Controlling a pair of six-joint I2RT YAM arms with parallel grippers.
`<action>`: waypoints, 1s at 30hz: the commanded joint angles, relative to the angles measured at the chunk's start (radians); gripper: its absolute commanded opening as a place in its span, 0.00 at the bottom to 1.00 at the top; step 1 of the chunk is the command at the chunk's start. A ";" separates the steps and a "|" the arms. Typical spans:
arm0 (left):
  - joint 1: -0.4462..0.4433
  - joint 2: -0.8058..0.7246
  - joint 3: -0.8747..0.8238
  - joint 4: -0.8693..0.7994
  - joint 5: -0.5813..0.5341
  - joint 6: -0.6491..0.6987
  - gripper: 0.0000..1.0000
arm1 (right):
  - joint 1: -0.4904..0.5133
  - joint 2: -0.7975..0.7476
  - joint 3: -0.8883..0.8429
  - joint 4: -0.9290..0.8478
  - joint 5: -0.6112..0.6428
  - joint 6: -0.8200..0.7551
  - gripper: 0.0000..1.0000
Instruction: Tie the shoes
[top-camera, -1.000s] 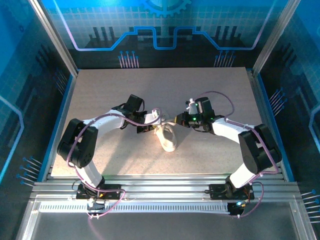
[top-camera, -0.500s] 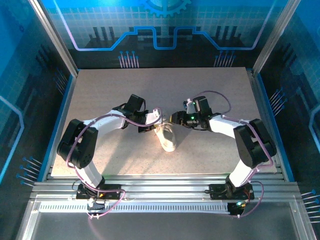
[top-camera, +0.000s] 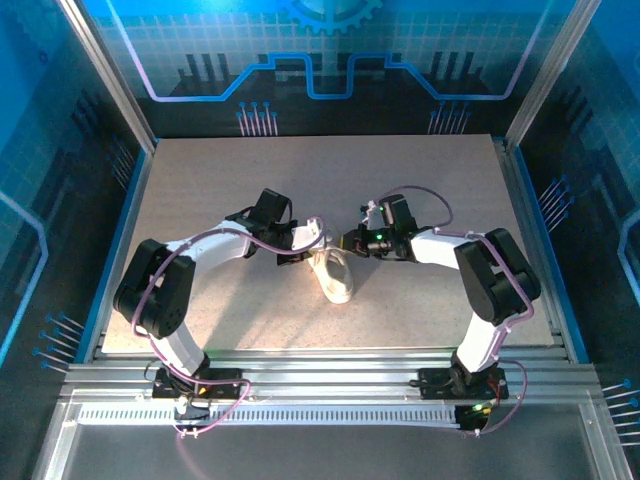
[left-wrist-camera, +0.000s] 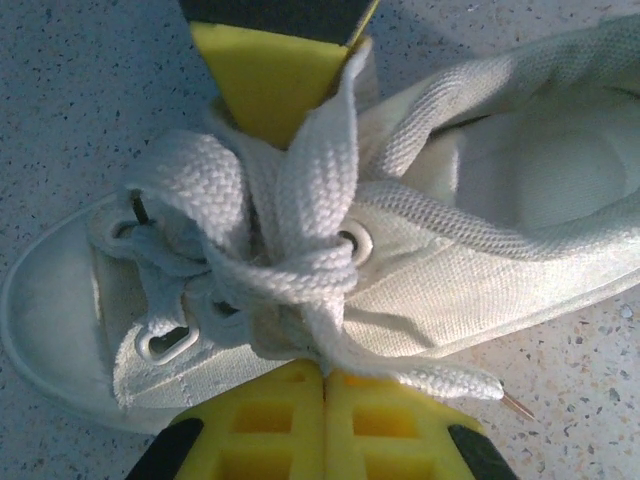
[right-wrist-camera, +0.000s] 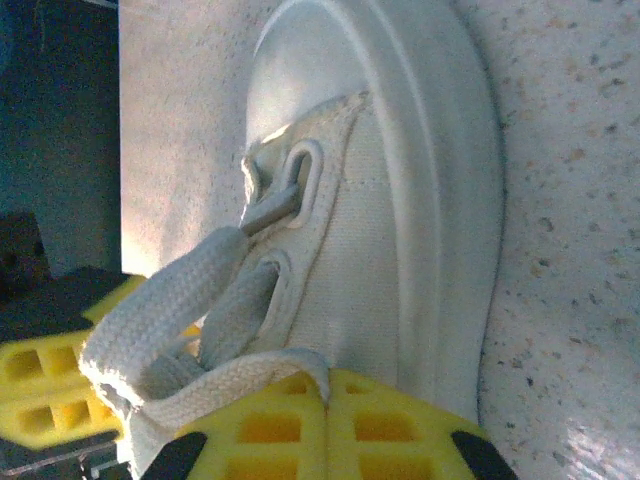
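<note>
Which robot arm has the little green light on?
The right arm: a green light glows near its wrist, beside the shoe. The left arm has none.

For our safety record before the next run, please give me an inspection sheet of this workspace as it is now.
Surface: speckled beige table, flat.
Job's things: one white shoe mid-table; lace knotted over the eyelets, one end sticking out of the left pincer.
Clutter: nothing seen.
Grippers: left pincer shut on lace; right pincer shut on lace; one on each side of the shoe.
Cables: purple cables along both arms, off the shoe.
Surroundings: blue panels around; metal rails at the near edge.
</note>
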 joint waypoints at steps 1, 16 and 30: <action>-0.012 -0.048 0.024 -0.025 -0.008 0.020 0.00 | -0.001 -0.091 -0.010 -0.045 0.069 -0.066 0.00; -0.010 -0.045 -0.023 -0.050 -0.073 0.008 0.00 | -0.002 -0.126 -0.056 -0.176 0.187 -0.232 0.00; -0.001 -0.046 -0.100 -0.054 -0.092 -0.005 0.00 | 0.005 -0.123 -0.078 -0.208 0.190 -0.258 0.00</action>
